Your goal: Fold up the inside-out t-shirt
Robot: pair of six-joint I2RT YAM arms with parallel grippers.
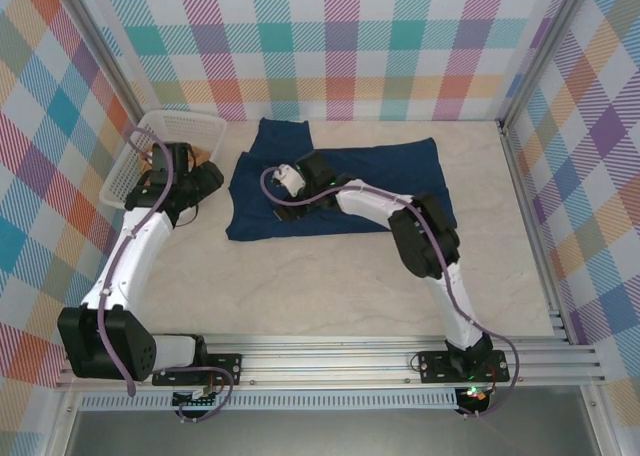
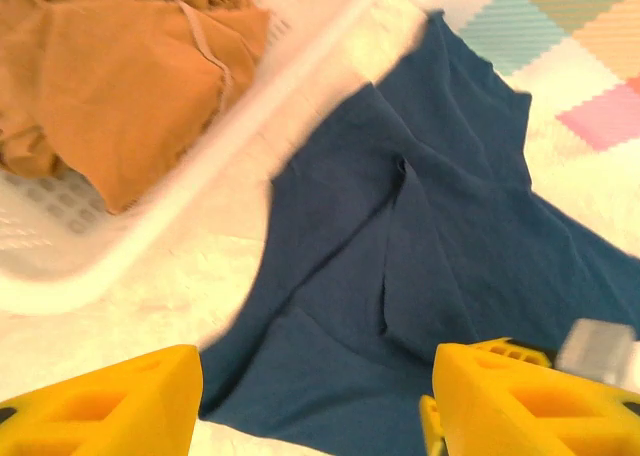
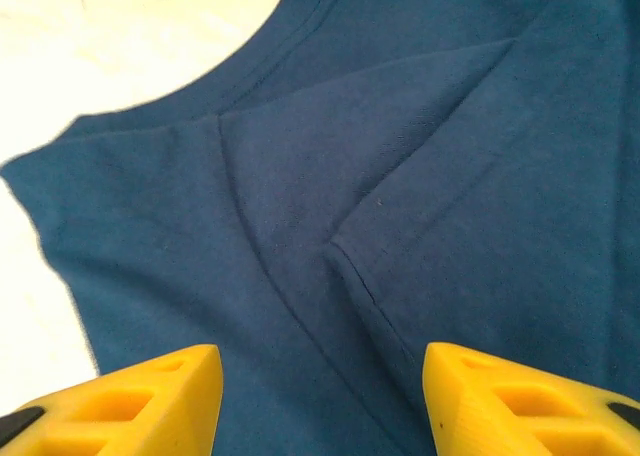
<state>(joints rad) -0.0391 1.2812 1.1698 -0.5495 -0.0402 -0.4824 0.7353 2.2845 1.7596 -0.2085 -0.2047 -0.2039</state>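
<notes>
Right now I see the t-shirt (image 1: 395, 164) spread rumpled on the counter (image 1: 330, 286) beside the basket (image 1: 195, 128), my right jaws apart over its collar end, my left jaws apart by the basket.

A pale, marble-patterned table (image 1: 330, 286) is enclosed by checked walls. A dark navy t-shirt (image 1: 390, 166) is spread across its far half, mostly flat, with one part reaching toward the back wall and creases folded over near the collar. A white plastic basket (image 1: 190, 119) is set in the far-left corner, just beside the t-shirt's left edge.
</notes>
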